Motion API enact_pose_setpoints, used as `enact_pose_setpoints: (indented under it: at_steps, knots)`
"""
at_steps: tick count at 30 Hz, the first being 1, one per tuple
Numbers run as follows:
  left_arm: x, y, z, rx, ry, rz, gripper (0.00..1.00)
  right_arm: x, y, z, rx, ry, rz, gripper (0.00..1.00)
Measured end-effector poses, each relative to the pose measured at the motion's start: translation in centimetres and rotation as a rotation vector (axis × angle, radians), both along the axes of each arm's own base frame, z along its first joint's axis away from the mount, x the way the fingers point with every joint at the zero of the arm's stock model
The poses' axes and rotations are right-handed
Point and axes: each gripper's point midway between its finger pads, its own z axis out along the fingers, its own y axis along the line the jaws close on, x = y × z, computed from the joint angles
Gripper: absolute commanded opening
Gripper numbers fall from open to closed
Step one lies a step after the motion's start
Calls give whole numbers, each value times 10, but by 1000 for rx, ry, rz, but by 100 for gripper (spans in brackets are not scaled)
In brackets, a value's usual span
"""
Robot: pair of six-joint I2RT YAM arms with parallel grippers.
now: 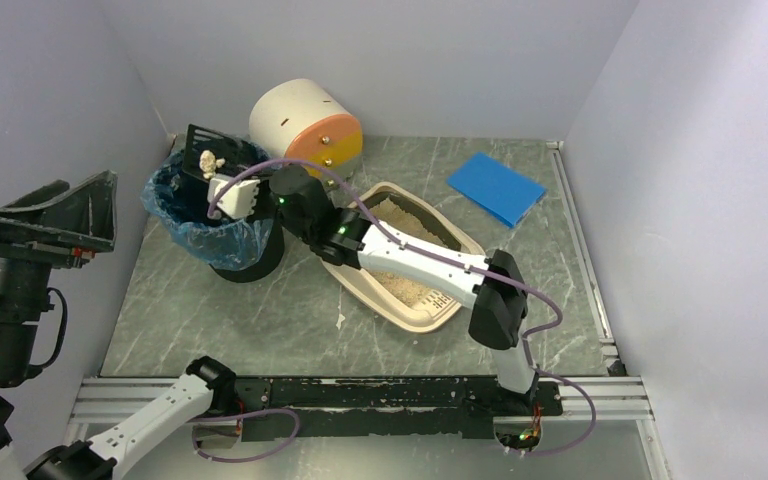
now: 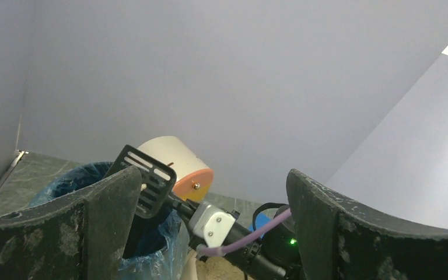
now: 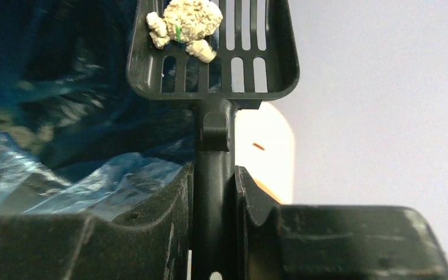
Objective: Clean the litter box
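**Scoop held over bin, clump aboard**

The right gripper [image 3: 213, 175] is clenched on the handle of a black slotted scoop [image 3: 210, 93]. The scoop carries a pale clump [image 3: 186, 22] above the blue-lined bin [image 1: 210, 235] at far left. The left gripper [image 2: 213, 198] stands released, jaws wide, raised at near left. The litter box [image 1: 430, 312] lies on the table [image 1: 260, 320] right of the bin, beneath the right arm, with tan litter inside.

Right pincer [image 3: 213, 175] clamped tight; left pincer [image 2: 213, 184] gapes wide.
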Motion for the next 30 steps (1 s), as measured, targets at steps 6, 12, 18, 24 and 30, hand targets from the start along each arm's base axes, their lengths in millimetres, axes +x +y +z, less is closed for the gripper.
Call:
enact_pose_setpoints:
  at_steps: [6,12,18,24,30]
  knots:
    - [-2,2,-1,-4,0,4,99,10,0,30,-101,-346,-37,0]
    - [-1,2,-2,-4,4,4,99,2,1,46,-216,-648,-52,0]
    - [0,1,-3,-1,8,5,99,-7,7,51,-347,-902,-59,0]
    - [1,0,-5,2,13,5,99,-10,16,35,-443,-1007,-35,0]
    - [1,1,-5,1,12,5,99,-16,17,36,-434,-1059,-28,0]
